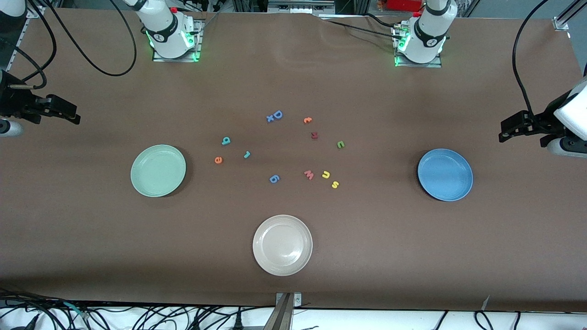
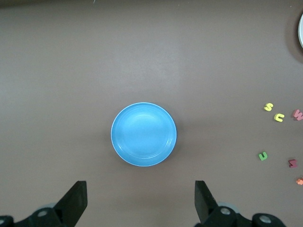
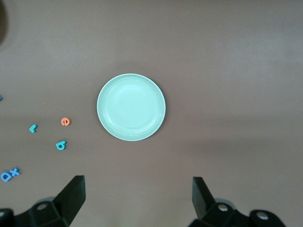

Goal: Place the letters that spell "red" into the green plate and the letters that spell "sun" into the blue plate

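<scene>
The pale green plate [image 1: 158,170] [image 3: 131,107] lies toward the right arm's end of the table and holds nothing. The blue plate [image 1: 445,174] [image 2: 143,134], toward the left arm's end, is just as bare. Between them lie a teal "d" [image 1: 225,140] [image 3: 60,145], a teal "r" [image 1: 246,154] [image 3: 33,128] and an orange "e" [image 1: 218,160] [image 3: 65,121]. Closer to the blue plate are an olive "n" [image 1: 340,144] [image 2: 263,155], a yellow "u" [image 1: 325,174] [image 2: 279,117] and a yellow "s" [image 1: 335,184] [image 2: 268,107]. My right gripper [image 1: 73,117] [image 3: 138,198] hangs open over the table's end by the green plate. My left gripper [image 1: 504,133] [image 2: 141,201] hangs open by the blue plate.
A whitish-beige plate [image 1: 282,245] sits nearest the front camera. Other letters lie among the task's: a blue "D" [image 1: 277,114] with a small blue "x" [image 1: 270,118], an orange one [image 1: 307,120], a dark red one [image 1: 314,135], a pink "w" [image 1: 309,174], a blue one [image 1: 274,178].
</scene>
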Robot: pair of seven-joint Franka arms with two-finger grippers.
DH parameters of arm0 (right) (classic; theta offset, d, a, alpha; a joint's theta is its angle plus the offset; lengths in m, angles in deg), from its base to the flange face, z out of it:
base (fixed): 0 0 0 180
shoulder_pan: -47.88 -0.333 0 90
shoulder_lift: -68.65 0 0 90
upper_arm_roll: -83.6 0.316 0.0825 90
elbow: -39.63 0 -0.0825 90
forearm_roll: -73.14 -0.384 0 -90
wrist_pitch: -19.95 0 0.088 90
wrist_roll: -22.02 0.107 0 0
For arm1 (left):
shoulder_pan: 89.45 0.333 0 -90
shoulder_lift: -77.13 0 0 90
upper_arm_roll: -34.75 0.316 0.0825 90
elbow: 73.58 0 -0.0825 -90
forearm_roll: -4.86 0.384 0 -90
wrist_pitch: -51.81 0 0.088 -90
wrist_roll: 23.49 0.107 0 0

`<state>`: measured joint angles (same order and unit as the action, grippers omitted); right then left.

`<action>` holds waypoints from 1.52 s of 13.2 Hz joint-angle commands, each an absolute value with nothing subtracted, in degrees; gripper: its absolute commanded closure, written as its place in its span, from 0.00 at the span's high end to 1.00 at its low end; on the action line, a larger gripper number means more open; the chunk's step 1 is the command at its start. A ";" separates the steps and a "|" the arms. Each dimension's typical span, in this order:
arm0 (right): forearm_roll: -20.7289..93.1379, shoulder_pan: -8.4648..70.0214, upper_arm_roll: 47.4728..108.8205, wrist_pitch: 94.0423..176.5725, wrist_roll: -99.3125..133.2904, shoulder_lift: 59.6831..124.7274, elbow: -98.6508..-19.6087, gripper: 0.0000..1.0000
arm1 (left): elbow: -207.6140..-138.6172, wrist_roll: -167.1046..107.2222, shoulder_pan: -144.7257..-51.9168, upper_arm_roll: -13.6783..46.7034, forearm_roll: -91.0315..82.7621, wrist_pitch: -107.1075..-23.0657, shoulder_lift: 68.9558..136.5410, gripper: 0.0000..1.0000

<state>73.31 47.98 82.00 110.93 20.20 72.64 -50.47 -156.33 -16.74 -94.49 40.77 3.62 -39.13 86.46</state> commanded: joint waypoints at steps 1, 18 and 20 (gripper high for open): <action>72.44 48.84 82.72 110.39 20.52 72.61 -49.84 1.00 | -154.53 -16.81 -94.63 40.90 2.66 -38.80 87.41 1.00; 72.87 46.73 82.54 109.69 20.97 75.59 -49.93 1.00 | -154.53 -17.07 -94.63 41.08 2.75 -39.06 89.95 1.00; 73.05 47.17 82.45 108.64 20.00 76.82 -50.46 1.00 | -154.44 -17.16 -94.02 41.34 2.57 -39.85 92.14 1.00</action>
<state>73.28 46.90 82.65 109.57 20.51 75.44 -50.58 -156.32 -16.74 -94.45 40.86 3.62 -39.32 89.35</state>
